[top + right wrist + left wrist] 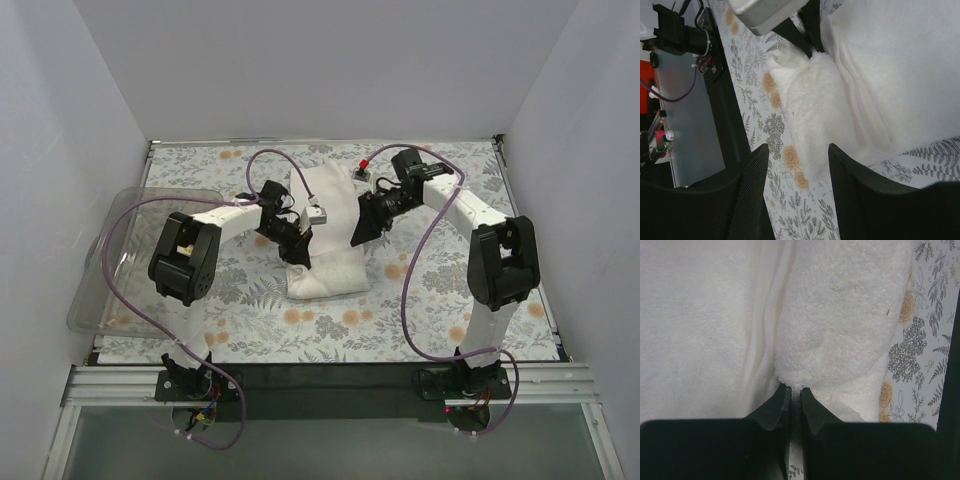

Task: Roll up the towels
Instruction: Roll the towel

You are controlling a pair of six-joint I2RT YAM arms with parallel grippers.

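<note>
On patterned covering (922, 340), white towel (840, 325) pinched in left fingers (774, 407), right fingers (752, 190) spread over its edge

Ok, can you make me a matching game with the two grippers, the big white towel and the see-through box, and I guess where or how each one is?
Things:
1. left gripper
2. right gripper
3. white towel
4. clear bin

Places or states:
A. off to the far left
B. fingers spread open, holding nothing
C. lying in the middle of the flowery cover
D. fingers pinched on a fluffy fold

Pairs: 1-D, 2-B, 3-C, 4-A.
</note>
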